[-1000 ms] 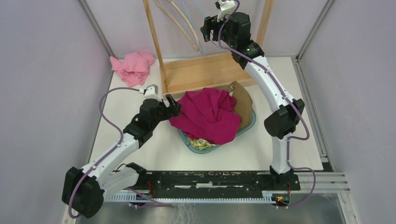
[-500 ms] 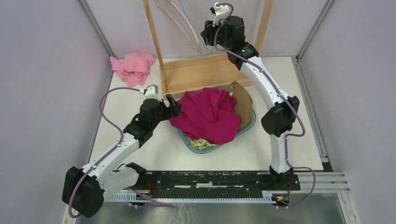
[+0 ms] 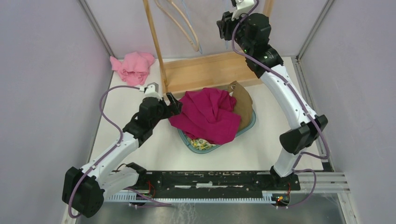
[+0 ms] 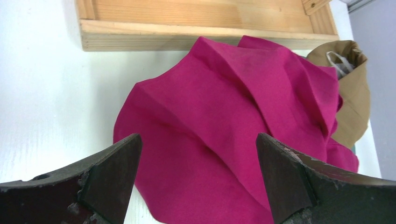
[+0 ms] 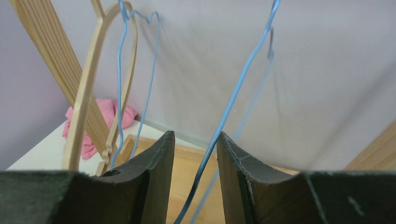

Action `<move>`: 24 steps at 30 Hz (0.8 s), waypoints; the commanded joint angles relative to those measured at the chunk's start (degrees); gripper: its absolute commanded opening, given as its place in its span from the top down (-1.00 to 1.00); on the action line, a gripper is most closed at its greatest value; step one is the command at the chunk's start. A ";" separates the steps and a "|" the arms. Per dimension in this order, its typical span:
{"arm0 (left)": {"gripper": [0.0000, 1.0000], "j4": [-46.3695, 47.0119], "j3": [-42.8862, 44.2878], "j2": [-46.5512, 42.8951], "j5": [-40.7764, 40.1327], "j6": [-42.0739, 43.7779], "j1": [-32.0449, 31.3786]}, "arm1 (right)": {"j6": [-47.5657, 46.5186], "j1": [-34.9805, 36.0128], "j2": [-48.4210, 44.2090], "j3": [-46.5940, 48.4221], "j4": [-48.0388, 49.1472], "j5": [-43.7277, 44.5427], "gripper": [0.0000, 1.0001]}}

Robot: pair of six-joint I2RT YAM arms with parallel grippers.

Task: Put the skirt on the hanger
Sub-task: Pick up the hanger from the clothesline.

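Right wrist: your right tool [image 5: 194, 140] straddled the hanger [image 5: 233, 100], grip unclear; left tool [image 4: 197, 137] gaped. You wanted that wire seated deep before lifting.

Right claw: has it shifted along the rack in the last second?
Yes. In the top view the right claw has moved right, away from the wooden hangers and toward the rack's right post.
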 commanded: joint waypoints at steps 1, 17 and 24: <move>-0.98 1.82 4.33 0.17 4.49 0.18 -0.26 | -2.80 -0.24 -6.71 -0.45 -2.74 4.21 0.98; -0.99 16.54 5.39 -0.12 30.03 -5.26 -0.28 | 0.18 -0.24 -33.63 -21.21 -23.25 -1.09 0.98; -0.99 35.87 -2.60 1.10 39.39 -14.95 -0.28 | 7.09 -0.24 -41.48 -23.00 -34.65 -16.80 0.98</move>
